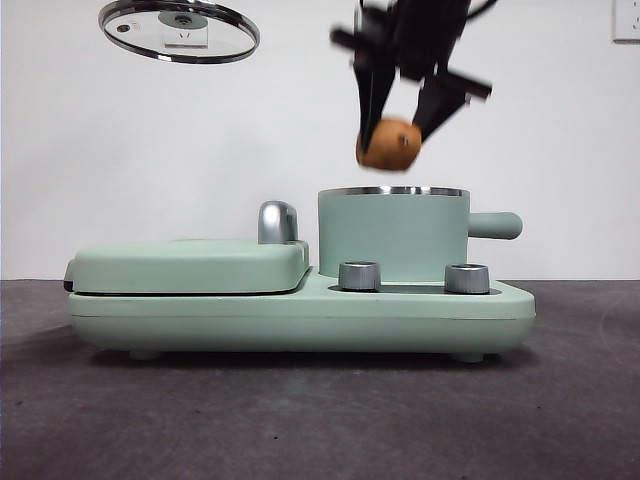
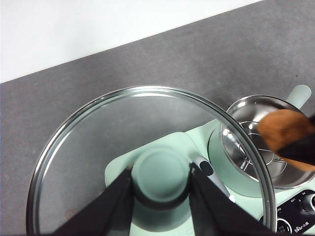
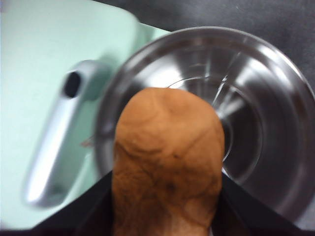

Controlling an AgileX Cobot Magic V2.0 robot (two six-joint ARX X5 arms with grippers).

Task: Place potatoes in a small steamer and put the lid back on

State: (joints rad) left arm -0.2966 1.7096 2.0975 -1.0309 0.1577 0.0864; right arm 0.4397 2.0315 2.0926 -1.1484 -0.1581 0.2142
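Observation:
My right gripper [image 1: 403, 125] is shut on the tan-brown potato [image 1: 389, 144] and holds it just above the open mint-green steamer pot [image 1: 393, 233], over its middle. In the right wrist view the potato [image 3: 167, 162] hangs over the pot's steel inside [image 3: 256, 108]. My left gripper [image 2: 161, 184] is shut on the green knob [image 2: 160, 176] of the clear glass lid [image 2: 98, 132]. It holds the lid [image 1: 180, 30] high at the upper left, tilted, well away from the pot [image 2: 261, 147].
The pot stands on a mint-green cooker base [image 1: 300, 315] with two chrome dials [image 1: 360, 276]. A flat green griddle cover [image 1: 190, 265] with a chrome handle [image 1: 277, 222] lies left of the pot. The pot's stubby handle [image 1: 495, 225] points right. Dark table [image 1: 300, 420] in front.

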